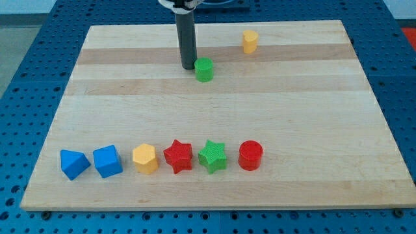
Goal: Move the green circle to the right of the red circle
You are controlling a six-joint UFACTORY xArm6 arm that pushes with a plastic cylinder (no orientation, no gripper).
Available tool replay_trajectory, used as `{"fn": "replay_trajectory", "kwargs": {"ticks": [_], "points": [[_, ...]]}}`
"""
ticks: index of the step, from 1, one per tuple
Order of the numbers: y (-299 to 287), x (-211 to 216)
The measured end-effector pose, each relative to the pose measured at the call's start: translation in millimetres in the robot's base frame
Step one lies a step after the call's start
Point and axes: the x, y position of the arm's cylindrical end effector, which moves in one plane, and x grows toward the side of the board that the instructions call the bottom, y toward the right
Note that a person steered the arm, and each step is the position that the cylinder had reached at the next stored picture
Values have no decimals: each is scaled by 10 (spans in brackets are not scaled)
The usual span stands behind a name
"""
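Camera view: pale wooden bench (pixel 292 117) on blue perforated base (pixel 26 52). No jaws, only my tip (pixel 188 67), touching green circle (pixel 204 69) on its left, near the top. Red circle (pixel 250 156) well apart, ending bottom row, beside green star (pixel 212 156).

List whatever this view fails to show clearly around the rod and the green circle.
- My tip beside the green circle: touching or a hair apart, too close to tell.
- The arm above the rod: cut off by the view's top edge.
- Yellow block near the view's top: shape too small to tell.
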Motion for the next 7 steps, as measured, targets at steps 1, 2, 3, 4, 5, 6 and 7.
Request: {"fn": "replay_trajectory", "kwargs": {"ticks": [1,2,3,4,5,6,7], "points": [[247,24],[516,56],[745,253],[1009,378],[1187,545],[1166,622],[877,624]]}}
